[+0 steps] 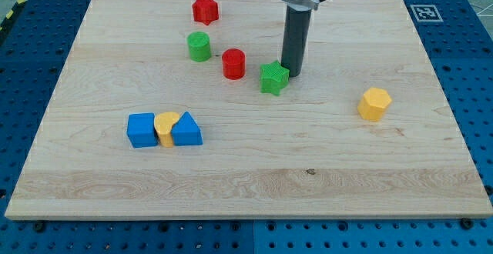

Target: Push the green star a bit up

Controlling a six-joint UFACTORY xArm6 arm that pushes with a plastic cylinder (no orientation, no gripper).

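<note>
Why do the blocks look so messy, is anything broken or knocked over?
Nothing is broken or tipped. The blocks just sit scattered on the wooden board. My tip rests beside the green star, on its upper right, so it isn't yet placed below to push it up.

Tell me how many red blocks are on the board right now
2. The red star sits near the view's top, left of my tip. The red cylinder stands lower, between the green cylinder and the green star. None seems hidden.

Bright, even overhead light; soft short shadows, sharp focus throughout.
</note>
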